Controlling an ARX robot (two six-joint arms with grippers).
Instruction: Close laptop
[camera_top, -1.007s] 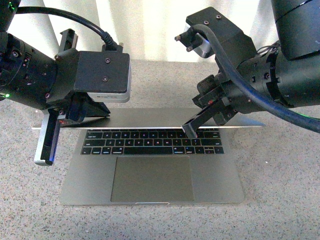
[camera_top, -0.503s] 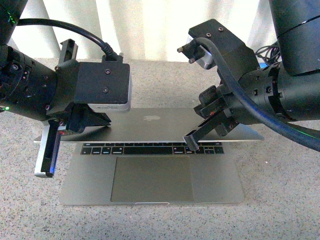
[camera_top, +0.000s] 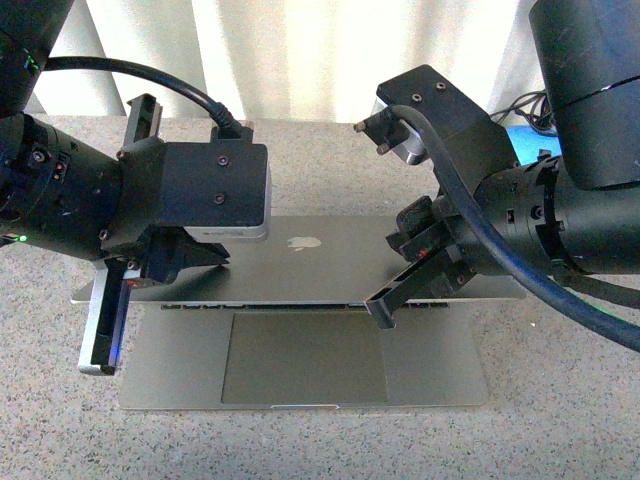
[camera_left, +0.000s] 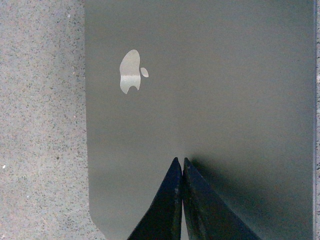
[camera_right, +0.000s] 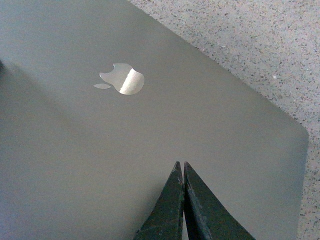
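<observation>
Left wrist view: left gripper (camera_left: 180, 162) pinched to a point with nothing between the fingers; tips appear to rest on the bare grey lid, well apart from the apple logo (camera_left: 130, 72). Front view: laptop (camera_top: 305, 345) sits mid-counter (camera_top: 560, 410), long axis left to right, hinge toward the far edge, trackpad toward the near edge. Lid about halfway down; only a thin strip of keyboard (camera_top: 300, 305) shows under its free edge. Right wrist view: right gripper (camera_right: 180, 165) likewise pinched together and empty, tips on the lid well in from its right corner. Judgement: lid lies directly beneath both tips, one arm per half, neither nearer; what remains is an even push down and toward the near edge.
</observation>
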